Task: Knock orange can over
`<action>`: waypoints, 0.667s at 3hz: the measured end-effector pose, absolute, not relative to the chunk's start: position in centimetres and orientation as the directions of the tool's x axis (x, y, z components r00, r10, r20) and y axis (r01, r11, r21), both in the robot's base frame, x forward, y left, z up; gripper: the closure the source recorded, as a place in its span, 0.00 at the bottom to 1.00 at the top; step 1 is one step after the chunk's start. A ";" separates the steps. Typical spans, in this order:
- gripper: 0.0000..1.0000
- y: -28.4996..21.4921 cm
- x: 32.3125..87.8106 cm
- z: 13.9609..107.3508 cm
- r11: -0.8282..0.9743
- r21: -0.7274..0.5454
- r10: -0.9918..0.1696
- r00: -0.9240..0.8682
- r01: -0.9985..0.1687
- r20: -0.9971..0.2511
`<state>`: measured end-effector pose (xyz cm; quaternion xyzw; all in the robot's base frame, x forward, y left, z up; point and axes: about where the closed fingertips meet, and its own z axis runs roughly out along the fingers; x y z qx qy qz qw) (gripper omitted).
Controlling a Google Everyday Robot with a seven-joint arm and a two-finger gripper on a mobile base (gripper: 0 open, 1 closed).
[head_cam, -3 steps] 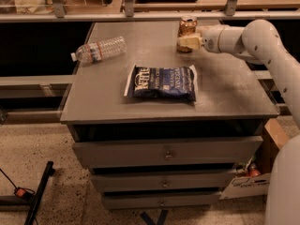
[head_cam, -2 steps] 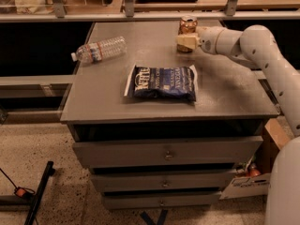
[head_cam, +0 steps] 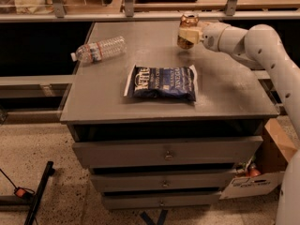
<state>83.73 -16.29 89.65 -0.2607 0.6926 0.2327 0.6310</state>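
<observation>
The orange can (head_cam: 189,19) is just above the far right of the grey cabinet top (head_cam: 108,93). Its top and orange-brown upper part show. Its middle is hidden behind my gripper (head_cam: 186,35), which is right in front of the can and overlaps it. A brownish bit of the can shows below the gripper. The can looks upright or only slightly tilted; the gripper holds it. My white arm (head_cam: 253,41) reaches in from the right.
A dark blue chip bag (head_cam: 164,82) lies flat in the middle of the top. A clear plastic water bottle (head_cam: 98,49) lies on its side at the far left. A rail and shelf run behind the cabinet. A cardboard box (head_cam: 267,165) stands at the lower right.
My gripper has risen a little, lifting the can with it. The bag and bottle stay in place.
</observation>
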 end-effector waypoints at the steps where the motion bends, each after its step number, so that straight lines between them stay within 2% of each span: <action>1: 0.85 -16.3 83.0 91.4 0.753 -0.025 -0.097 -0.073 -0.658 -0.993; 2: 1.00 -14.8 82.0 94.2 0.727 -0.085 -0.220 -0.114 -0.682 -0.969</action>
